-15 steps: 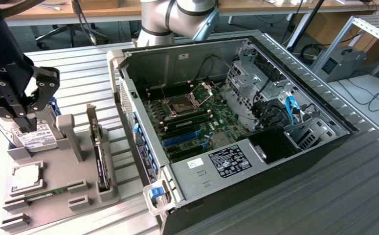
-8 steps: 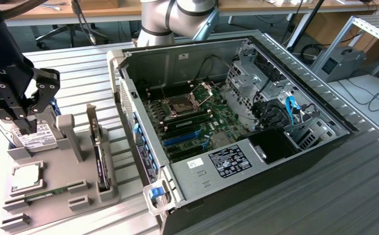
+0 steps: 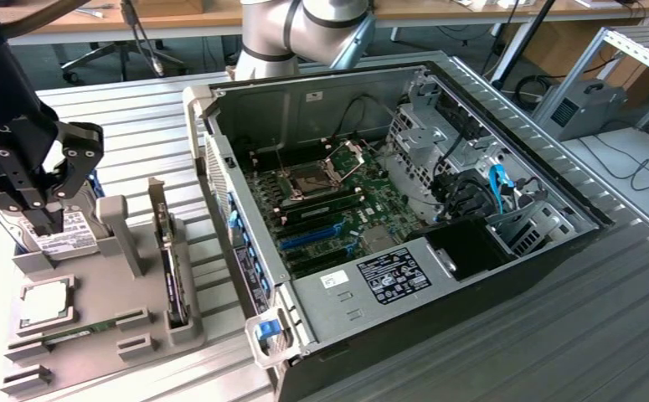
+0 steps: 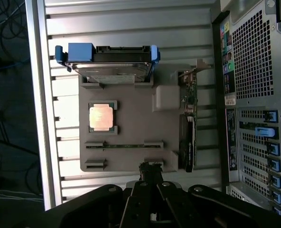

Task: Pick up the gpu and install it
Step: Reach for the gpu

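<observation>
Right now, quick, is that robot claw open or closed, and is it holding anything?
Gripper: closed, holding nothing; the gpu stands apart from it, ungripped.

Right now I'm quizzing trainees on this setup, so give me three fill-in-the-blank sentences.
1. The gripper is ____.
2. The gpu stands in the holder, not in the ____.
3. The rails on the hard drive are ____.
Missing words: shut; case; blue.

gpu (image 3: 171,260) (image 4: 188,140) — thin black card, silver bracket, standing on edge in grey holder (image 3: 100,339) (image 4: 131,130)
</observation>
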Controlling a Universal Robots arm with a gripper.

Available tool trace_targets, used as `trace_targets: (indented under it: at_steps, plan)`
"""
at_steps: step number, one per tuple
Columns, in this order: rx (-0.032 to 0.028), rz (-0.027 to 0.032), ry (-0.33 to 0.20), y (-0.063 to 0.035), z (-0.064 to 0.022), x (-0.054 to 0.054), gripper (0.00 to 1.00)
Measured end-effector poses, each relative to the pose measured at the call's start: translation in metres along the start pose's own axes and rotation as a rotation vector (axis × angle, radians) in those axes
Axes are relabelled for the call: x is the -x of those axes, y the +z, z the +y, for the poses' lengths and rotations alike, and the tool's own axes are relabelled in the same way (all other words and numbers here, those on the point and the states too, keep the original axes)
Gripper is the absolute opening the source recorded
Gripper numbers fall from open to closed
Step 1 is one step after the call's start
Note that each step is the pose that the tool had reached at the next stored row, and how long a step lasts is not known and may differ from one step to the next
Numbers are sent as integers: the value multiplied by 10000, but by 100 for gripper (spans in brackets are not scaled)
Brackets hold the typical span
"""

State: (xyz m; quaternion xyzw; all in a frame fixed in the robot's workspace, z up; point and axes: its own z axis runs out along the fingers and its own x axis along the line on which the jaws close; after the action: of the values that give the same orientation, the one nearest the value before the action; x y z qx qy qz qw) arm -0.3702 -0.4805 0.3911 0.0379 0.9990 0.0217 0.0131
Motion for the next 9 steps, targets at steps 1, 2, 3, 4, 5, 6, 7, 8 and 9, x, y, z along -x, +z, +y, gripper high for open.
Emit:
trace_targets:
  at_steps: [1,2,3,4,5,6,7,8,9]
  plan:
    - [0,0,0,0,-8,1,11]
    - [-1,1,0,-1,-15,1,11]
    - [-1,1,0,0,-23,2,11]
    - [-1,0,0,0,-30,2,11]
    - [0,0,0,0,-37,3,11]
    - [0,1,0,0,-43,3,11]
    - [0,0,0,1,-49,4,11]
    - [-1,1,0,1,-53,5,11]
    - [0,0,0,2,-56,7,11]
